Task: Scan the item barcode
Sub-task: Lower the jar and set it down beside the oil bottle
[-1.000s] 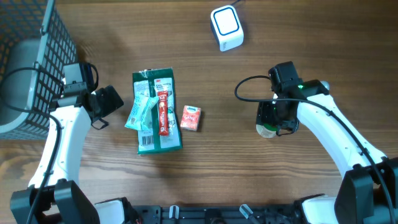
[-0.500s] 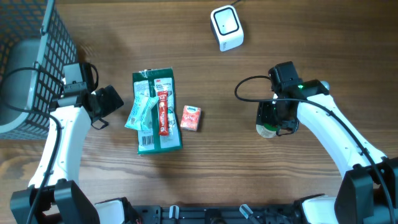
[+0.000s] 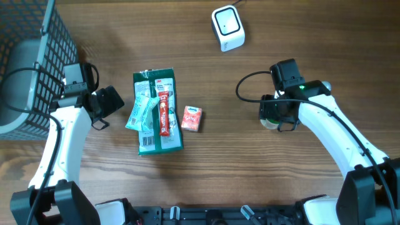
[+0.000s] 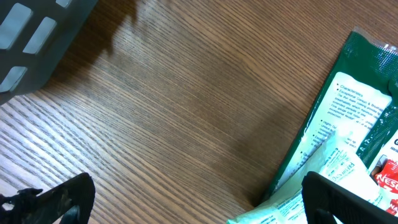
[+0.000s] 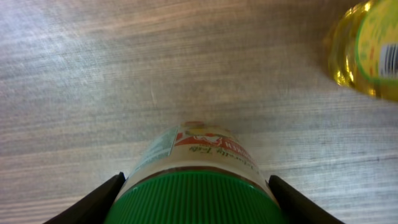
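Right gripper (image 3: 274, 116) jaws clamped on green-lidded jar (image 5: 196, 158), frame right; left gripper (image 3: 106, 102) jaws apart near green packet (image 3: 159, 115).

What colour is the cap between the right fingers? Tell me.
The cap is green; the right wrist view shows it best.

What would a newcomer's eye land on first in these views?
The green-capped bottle clamped in the right gripper, on the right of the table. Next, the white scanner at the top centre, and the pile of packets left of centre, with the open left gripper just beside it.
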Controlling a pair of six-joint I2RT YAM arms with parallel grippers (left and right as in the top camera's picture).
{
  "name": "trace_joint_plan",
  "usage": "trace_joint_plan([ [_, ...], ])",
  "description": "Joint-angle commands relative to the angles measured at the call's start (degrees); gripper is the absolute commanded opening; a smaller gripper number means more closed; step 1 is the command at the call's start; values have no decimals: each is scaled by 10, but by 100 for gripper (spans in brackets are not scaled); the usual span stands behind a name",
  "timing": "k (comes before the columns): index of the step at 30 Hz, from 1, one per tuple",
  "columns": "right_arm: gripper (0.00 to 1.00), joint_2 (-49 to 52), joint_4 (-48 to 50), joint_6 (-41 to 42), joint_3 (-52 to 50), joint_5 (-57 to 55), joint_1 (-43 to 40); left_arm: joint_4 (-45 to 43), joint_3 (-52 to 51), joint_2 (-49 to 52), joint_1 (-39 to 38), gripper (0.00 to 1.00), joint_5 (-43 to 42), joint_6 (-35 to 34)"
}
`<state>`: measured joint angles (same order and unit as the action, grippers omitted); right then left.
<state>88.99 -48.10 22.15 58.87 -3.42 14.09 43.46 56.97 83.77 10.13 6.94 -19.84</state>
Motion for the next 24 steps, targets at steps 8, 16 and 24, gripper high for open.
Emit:
trace_joint_plan([
  [8, 54, 1, 56, -29, -42, -60, 1, -1, 8, -7, 3, 100, -3, 1],
  [16, 97, 0, 63, -57, -30, -60, 1, -1, 8, -7, 3, 100, -3, 1],
  [24, 97, 0, -7, -103, 107, -78, 1, -1, 8, -7, 3, 100, -3, 1],
])
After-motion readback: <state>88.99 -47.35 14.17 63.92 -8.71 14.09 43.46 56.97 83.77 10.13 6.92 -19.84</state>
